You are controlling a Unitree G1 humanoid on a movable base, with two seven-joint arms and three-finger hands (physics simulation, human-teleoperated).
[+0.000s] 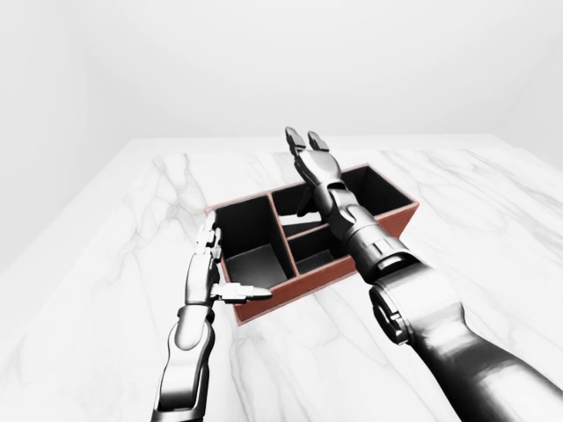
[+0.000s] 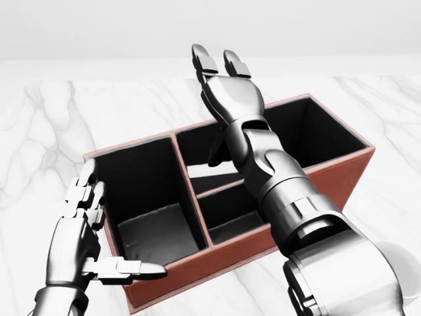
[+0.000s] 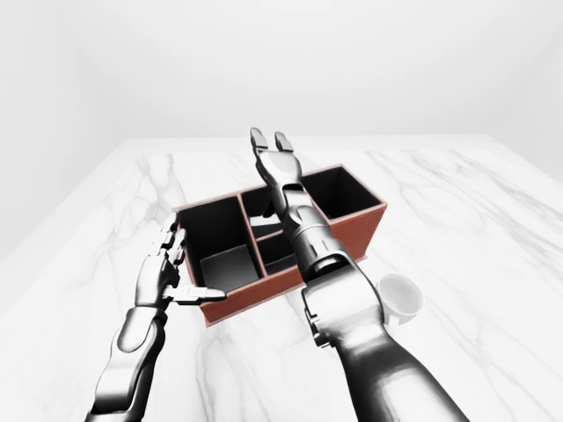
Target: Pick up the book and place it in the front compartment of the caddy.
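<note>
With its fingers spread and holding nothing, the right hand (image 2: 223, 85) hovers over the upper middle compartment of the caddy (image 2: 342, 172), and the book (image 2: 209, 178) appears to stand upright in that compartment, mostly hidden by the forearm. The left hand (image 2: 82, 234) stands open against the caddy's left wall, thumb over the near rim. The book looks thin, rigid and light, with a smooth cover that may slip; it would best be pinched across its covers near an edge. A white cup (image 3: 400, 297) sits just beside the caddy on the marble table (image 1: 132, 264).
</note>
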